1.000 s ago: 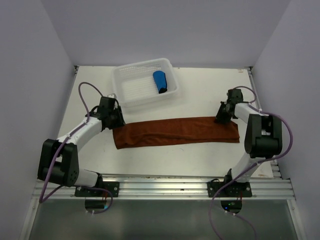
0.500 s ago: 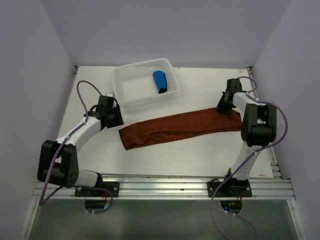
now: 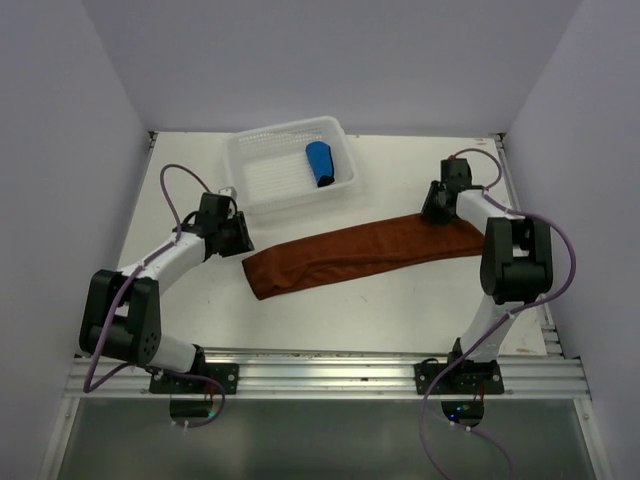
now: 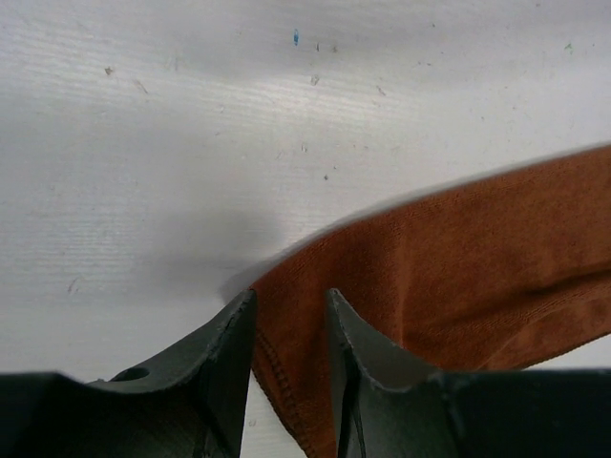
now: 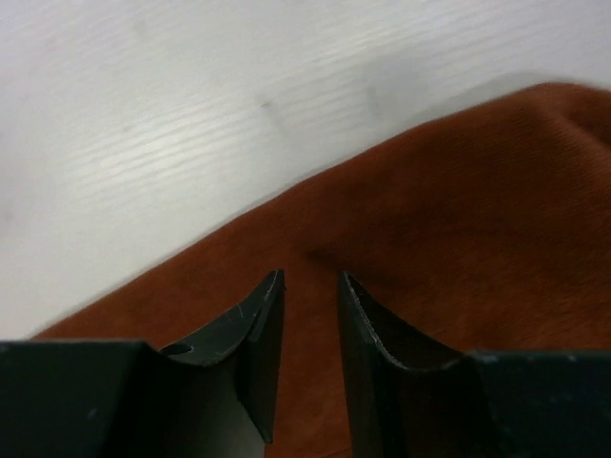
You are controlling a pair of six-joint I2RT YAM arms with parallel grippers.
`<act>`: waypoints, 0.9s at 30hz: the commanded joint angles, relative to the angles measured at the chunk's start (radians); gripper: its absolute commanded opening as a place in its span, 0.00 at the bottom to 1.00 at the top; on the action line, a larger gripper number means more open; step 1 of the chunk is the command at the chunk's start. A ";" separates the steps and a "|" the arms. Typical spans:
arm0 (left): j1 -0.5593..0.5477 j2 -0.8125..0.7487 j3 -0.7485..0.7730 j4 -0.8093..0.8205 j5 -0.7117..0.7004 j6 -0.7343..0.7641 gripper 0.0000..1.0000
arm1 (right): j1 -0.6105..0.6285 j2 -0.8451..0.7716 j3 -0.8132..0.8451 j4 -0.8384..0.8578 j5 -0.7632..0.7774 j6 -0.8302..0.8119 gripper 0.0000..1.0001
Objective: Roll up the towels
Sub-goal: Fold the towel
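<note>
The rust-brown towel (image 3: pixel 360 252) lies flat in a long slanted strip across the table, its right end farther back than its left. My left gripper (image 3: pixel 243 242) hovers over the strip's left corner. In the left wrist view the hem of the brown towel (image 4: pixel 458 258) shows in the gap of the left gripper (image 4: pixel 291 301), whose jaws stand apart. My right gripper (image 3: pixel 431 212) is over the right end. Its wrist view shows the right gripper (image 5: pixel 310 277) open above the brown towel (image 5: pixel 458 191). The blue towel (image 3: pixel 320 163) lies rolled in the basket.
The white mesh basket (image 3: pixel 262 172) stands at the back, left of centre, just beyond the left gripper. White walls close in the table on the left, back and right. The arm bases and a metal rail (image 3: pixel 320 365) run along the near edge.
The right gripper dragged the brown towel's right end back and its left end slid right, so the strip now slants. Then the right jaws opened. The left gripper barely moved.
</note>
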 commanded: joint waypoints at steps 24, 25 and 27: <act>0.008 0.055 -0.066 0.152 -0.059 0.017 0.00 | 0.920 -0.422 -0.134 0.012 -0.144 -0.158 0.30; 0.010 0.045 -0.072 0.159 -0.058 0.002 0.00 | 0.937 -0.400 -0.094 0.015 -0.147 -0.159 0.31; 0.014 0.041 -0.079 0.184 -0.020 -0.007 0.00 | 1.001 -0.328 -0.053 0.018 -0.130 -0.184 0.30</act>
